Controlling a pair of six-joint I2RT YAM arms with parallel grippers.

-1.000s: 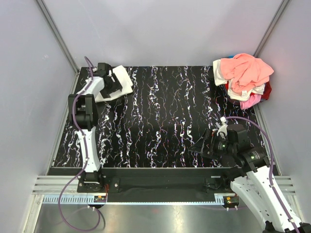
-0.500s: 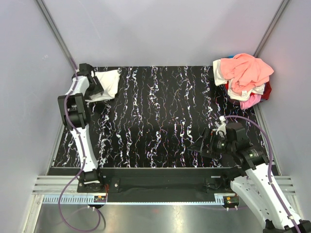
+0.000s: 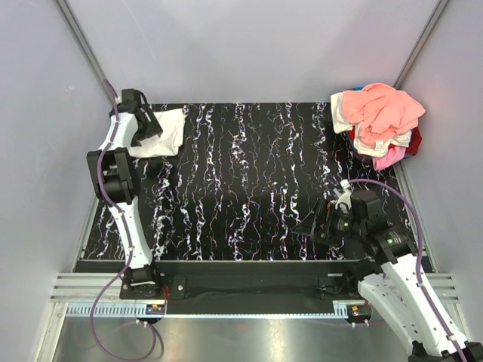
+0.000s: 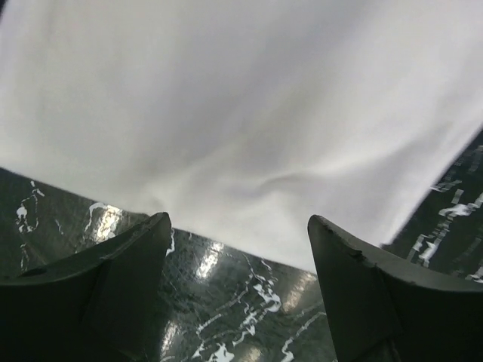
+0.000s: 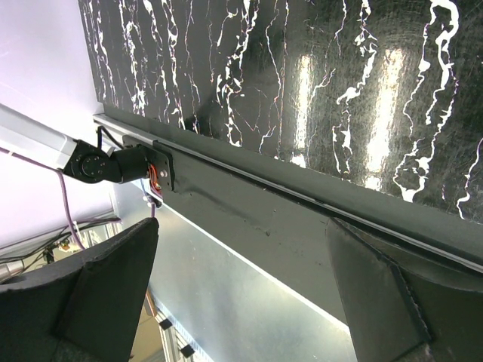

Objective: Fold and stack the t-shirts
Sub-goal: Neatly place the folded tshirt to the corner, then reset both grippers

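- The desk (image 3: pixel 256 188) is a flat black slab streaked with white marble-like veins. It looks glossy in the wrist views.
- The left arm (image 3: pixel 119 188) reaches to the far left corner. The right arm (image 3: pixel 392 264) is bent low over the near right part of the desk.
- The pile of t-shirts (image 3: pixel 381 124) is a loose, crumpled heap in the far right corner. A salmon-peach shirt (image 3: pixel 389 105) lies on top, with a cream shirt (image 3: pixel 343 113), a pink shirt (image 3: pixel 389 157) and a red shirt (image 3: pixel 413 142) showing beneath it.
- The white t-shirt (image 3: pixel 167 130) lies flat in the far left corner as a smooth, roughly rectangular fold of soft cloth with faint wrinkles.
- The left jaws stand wide and hold nothing. They hover over bare desk just at the near edge of the white t-shirt.
- The right jaws are spread wide and empty over the desk's near edge, well apart from the pile.
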